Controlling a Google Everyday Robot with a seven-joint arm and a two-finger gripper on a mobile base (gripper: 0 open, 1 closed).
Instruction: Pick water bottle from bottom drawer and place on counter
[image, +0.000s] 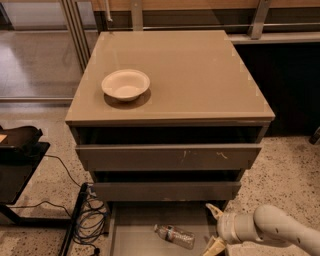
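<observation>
Down on the grey floor of the bottom drawer (142, 220), the water bottle (175, 236) lies on its side, and the pincer (208, 229) hangs just beside its right end with its 2 fingers spread wide and nothing between them. I judge the bottle to be light, thin-walled and ready to roll or crumple. A gentle hold across the labelled middle seems best before lifting it to the desk (200, 75), where a white bowl (125, 84) sits.

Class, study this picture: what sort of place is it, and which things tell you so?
Probably an office or lab workspace, not a home: speckled terrazzo floor, loose cables beside a drawer cabinet, glass partition behind. The robot's gripper hovers open at the bottom drawer, beside the water bottle.
</observation>
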